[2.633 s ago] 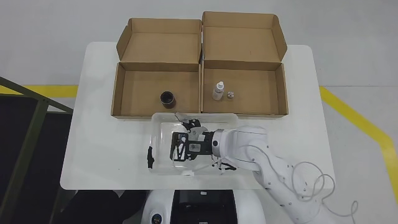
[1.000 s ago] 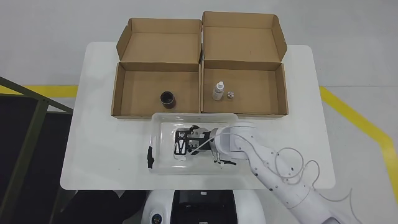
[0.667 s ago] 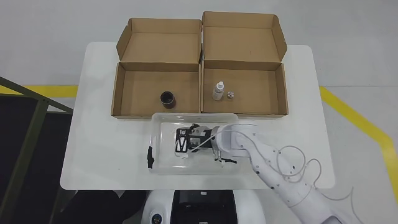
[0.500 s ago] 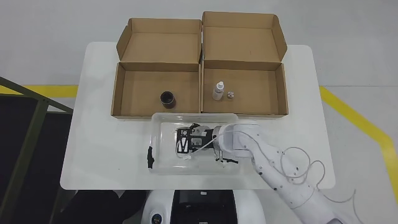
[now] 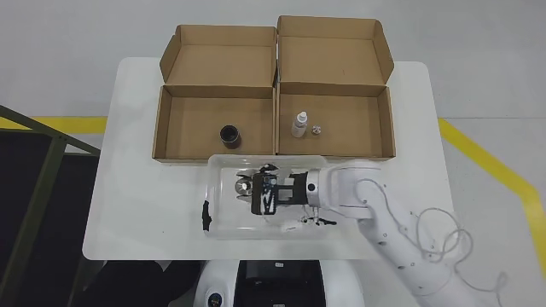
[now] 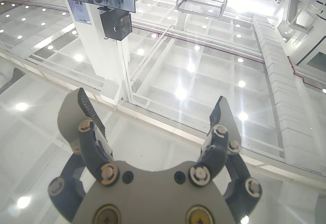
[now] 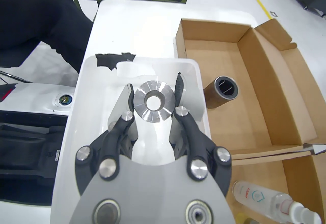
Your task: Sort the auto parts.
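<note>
The right end effector (image 7: 154, 85) grips the shiny metal ring (image 7: 166, 108) over the white tray (image 7: 76, 107), likely to carry it to a box (image 7: 229, 62).

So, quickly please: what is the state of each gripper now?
Left gripper: open, holding nothing.
Right gripper: closed on the metal ring.
</note>
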Motion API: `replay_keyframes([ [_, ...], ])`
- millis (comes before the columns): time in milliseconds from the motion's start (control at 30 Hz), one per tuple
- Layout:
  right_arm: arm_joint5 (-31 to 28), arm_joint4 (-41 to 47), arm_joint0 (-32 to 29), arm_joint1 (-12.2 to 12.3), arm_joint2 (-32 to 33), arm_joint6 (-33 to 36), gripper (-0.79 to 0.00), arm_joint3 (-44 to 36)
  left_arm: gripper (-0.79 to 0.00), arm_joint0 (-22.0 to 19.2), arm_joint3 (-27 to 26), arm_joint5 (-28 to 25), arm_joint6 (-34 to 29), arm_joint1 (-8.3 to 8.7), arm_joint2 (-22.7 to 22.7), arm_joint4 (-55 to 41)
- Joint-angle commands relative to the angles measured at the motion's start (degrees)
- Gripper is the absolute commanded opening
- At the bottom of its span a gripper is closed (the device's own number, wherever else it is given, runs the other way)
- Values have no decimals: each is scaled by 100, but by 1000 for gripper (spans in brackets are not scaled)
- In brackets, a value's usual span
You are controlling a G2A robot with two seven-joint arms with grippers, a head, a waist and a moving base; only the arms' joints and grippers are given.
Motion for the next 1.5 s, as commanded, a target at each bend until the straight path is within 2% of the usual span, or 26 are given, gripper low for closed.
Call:
replay_keyframes([
  [0,0,140,-11,22,126,-59,-785,-119,0,0,0,0,0,0,0,0],
  [367,35,788,-134,163,869,-263,-785,-746,0,0,0,0,0,0,0,0],
  [1067,-60,1269,-847,399,2149,-1342,-785,-1495,0,0,0,0,0,0,0,0],
  [1467,-35,1398,-1076,473,2440,-1709,-785,-1595,0,0,0,0,0,0,0,0],
])
